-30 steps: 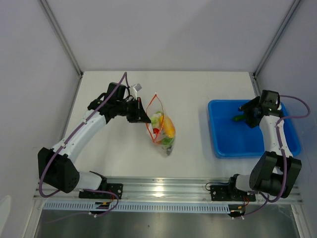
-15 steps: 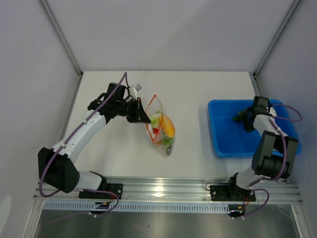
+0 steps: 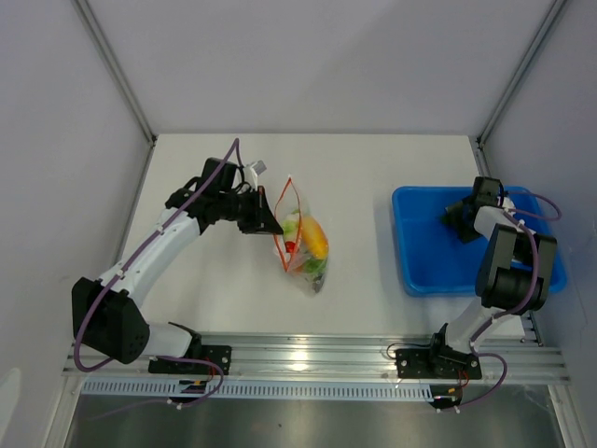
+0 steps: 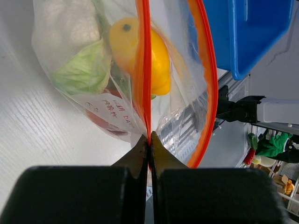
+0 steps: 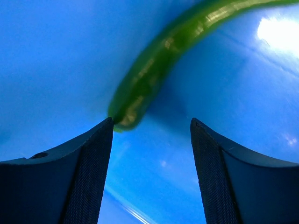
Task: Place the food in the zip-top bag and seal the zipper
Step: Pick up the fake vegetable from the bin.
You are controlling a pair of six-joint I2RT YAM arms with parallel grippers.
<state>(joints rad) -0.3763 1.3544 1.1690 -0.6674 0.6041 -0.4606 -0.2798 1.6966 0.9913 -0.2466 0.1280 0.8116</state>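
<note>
- Food not yet bagged: one long green piece [image 5: 154, 70] lies on the blue tray [image 3: 429, 271] floor, just ahead of the open right pincer [image 5: 152, 122]. It runs slantwise across the gap, its near end by one finger.
- Well apart, the left pincer [image 4: 149, 140] is clamped on the zipper [image 4: 145, 70], and the zip-top bag [image 3: 303, 247] gapes on the tabletop [image 3: 373, 177].
- The tray's far wall is near.

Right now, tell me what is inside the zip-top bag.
Inside the zip-top bag: a yellow fruit, a green leafy piece and something red, partly covered by a printed label. Whatever lies behind these is hidden.
</note>
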